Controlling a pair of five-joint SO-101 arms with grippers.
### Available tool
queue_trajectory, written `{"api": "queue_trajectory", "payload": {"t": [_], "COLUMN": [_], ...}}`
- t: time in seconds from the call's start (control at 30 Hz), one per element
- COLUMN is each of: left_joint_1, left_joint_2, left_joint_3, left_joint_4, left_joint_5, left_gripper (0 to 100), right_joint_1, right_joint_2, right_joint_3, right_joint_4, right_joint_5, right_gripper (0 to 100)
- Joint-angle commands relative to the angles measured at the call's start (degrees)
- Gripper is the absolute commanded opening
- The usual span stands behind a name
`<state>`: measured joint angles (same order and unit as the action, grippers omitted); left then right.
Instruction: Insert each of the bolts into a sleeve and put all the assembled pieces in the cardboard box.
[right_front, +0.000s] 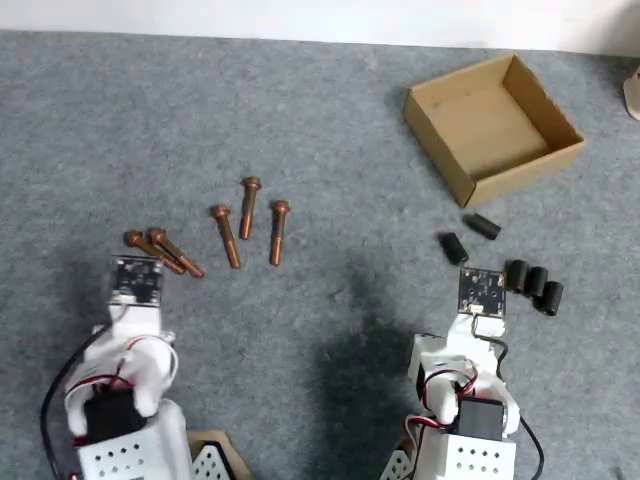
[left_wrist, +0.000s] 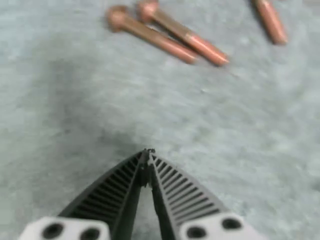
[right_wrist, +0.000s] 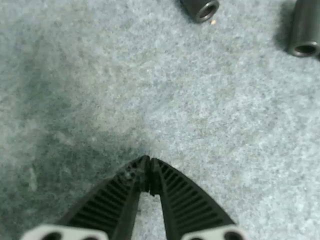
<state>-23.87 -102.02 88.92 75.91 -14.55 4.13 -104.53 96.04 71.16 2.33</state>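
Bolts (right_front: 226, 237): lay loose on the grey mat (right_front: 330, 150) ahead of the left gripper (left_wrist: 146, 155), unsleeved, well apart from the sleeves (right_front: 534, 281) near the cardboard box (right_front: 527, 170). Showed right gripper (right_wrist: 149, 162) and left alike clenched on nothing. Risked rolling a round shank away with any off-centre pinch.

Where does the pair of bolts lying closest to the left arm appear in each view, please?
High view: the pair of bolts lies left of centre, just ahead of the left arm.
Left wrist view: the pair lies beyond the shut end effector.
Right wrist view: this one faces two sleeves instead.
Shared landmark: the next bolt, lying apart beside the pair.
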Motion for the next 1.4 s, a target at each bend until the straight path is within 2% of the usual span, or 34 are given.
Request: {"api": "queue_trajectory", "payload": {"t": [0.0,0.23,0.47,0.67,0.9,1.13,1.37], "left_joint_1": [-3.4,-4.9,-4.9,-4.9,-4.5,-2.4,2.5], "left_joint_2": [0.5,0.6,4.3,30.6,61.3,78.9,90.8], "left_joint_3": [-4.8,-8.2,-14.3,-26.9,-45.8,-56.7,-64.0], "left_joint_4": [0.5,3.9,4.1,4.2,4.0,3.8,1.0], "left_joint_5": [-0.1,0.1,6.7,9.4,22.8,28.6,41.1], "left_gripper": [1,1,1,1,1,1,1], "right_joint_1": [0.3,0.3,0.3,0.3,0.3,0.4,0.4], "right_joint_2": [-0.7,-0.7,-0.7,-0.7,-0.7,-0.7,-0.7], "right_joint_3": [5.7,5.7,5.7,5.7,5.7,5.7,5.7], "right_joint_4": [-0.3,-0.3,-0.3,-0.2,-0.2,-0.2,-0.1], "right_joint_5": [0.1,0.1,0.1,0.1,0.1,0.1,0.1], "right_gripper": [0.6,0.6,0.6,0.6,0.6,0.6,0.6]}}
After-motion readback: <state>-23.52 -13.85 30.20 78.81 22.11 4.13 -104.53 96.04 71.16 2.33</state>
